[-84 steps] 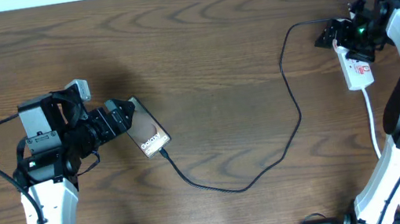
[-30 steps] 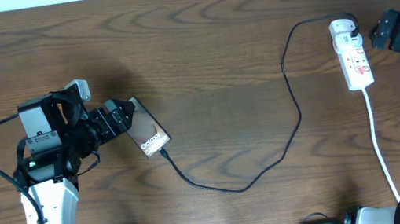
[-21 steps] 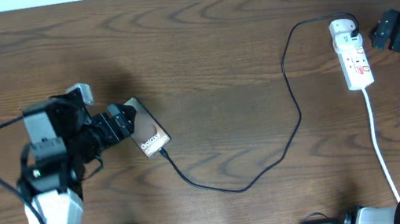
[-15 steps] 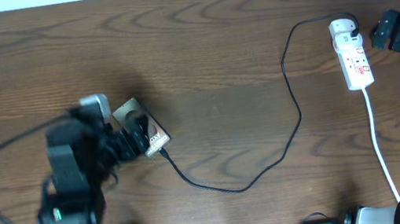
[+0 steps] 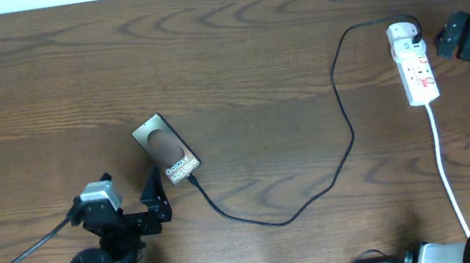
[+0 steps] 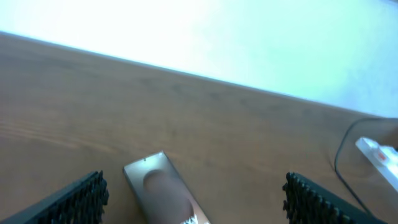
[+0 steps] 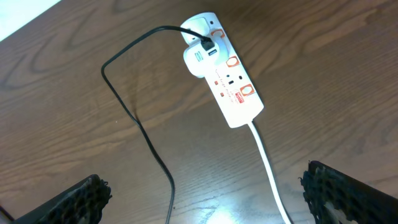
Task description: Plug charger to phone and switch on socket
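Note:
The bronze phone (image 5: pixel 166 151) lies flat on the table left of centre, and its "Galaxy" end faces the front right. The charger's black cable (image 5: pixel 346 124) runs from the phone's lower end (image 5: pixel 194 180) in a loop to the socket, a white power strip (image 5: pixel 416 67) at the right. The phone also shows in the left wrist view (image 6: pixel 163 191). My left gripper (image 5: pixel 152 200) is open and empty, just in front of the phone. My right gripper (image 5: pixel 446 34) is open and empty, to the right of the strip. The right wrist view shows the strip (image 7: pixel 229 84) with the cable's plug (image 7: pixel 208 45) in its far end.
The strip's white cord (image 5: pixel 445 165) runs toward the table's front edge at the right and shows in the right wrist view (image 7: pixel 268 163). The black cable (image 7: pixel 140 124) crosses the table left of the strip. The far table edge (image 6: pixel 186 70) lies beyond the phone.
My left arm has pulled back from the phone's left side toward the table's front edge. The phone stays in place. My right gripper left the strip earlier and has since held still.

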You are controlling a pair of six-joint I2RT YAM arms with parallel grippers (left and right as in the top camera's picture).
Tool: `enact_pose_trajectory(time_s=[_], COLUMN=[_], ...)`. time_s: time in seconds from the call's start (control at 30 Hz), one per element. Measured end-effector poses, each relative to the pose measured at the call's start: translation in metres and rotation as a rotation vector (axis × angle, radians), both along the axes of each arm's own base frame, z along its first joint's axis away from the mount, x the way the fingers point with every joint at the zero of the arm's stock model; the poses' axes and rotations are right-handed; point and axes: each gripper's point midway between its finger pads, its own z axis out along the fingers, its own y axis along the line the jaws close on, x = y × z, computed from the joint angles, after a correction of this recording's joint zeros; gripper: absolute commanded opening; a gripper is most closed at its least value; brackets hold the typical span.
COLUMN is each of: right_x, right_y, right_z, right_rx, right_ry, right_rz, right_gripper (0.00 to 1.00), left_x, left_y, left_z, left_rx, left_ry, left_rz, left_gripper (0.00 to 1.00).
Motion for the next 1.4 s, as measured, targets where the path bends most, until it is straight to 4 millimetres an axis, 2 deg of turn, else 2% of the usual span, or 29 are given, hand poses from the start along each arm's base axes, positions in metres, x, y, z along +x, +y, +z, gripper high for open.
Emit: enact_pose_trajectory(time_s=[0.17, 0.33, 0.43, 0.53, 0.67, 1.4], right_x=[0.0, 0.0, 0.0, 0.0, 0.0, 0.0], right_y=[0.0, 0.0, 0.0, 0.0, 0.0, 0.0], right_z=[0.0, 0.0, 0.0, 0.0, 0.0, 0.0], right_rx=[0.0, 0.0, 0.0, 0.0, 0.001, 0.0], right_ry=[0.0, 0.0, 0.0, 0.0, 0.001, 0.001], right_rz=[0.0, 0.0, 0.0, 0.0, 0.0, 0.0], right_gripper=[0.99, 0.99, 0.99, 0.99, 0.99, 0.99], left_x=[0.007, 0.019, 0.023, 0.024, 0.023, 0.023], left_y=[0.002, 0.003, 0.008, 0.014, 0.02, 0.022], left_z=[0.003, -0.015, -0.04, -0.043, -0.065, -0.066], left_rx=[-0.003, -0.006, 0.01, 0.04, 0.091, 0.145], left_ry=[-0.148, -0.211, -0.164, -0.154, -0.069, -0.066], left_rz=[0.014, 0.029, 0.052, 0.074, 0.089, 0.091], left_gripper=[0.89, 0.89, 0.89, 0.89, 0.89, 0.89])
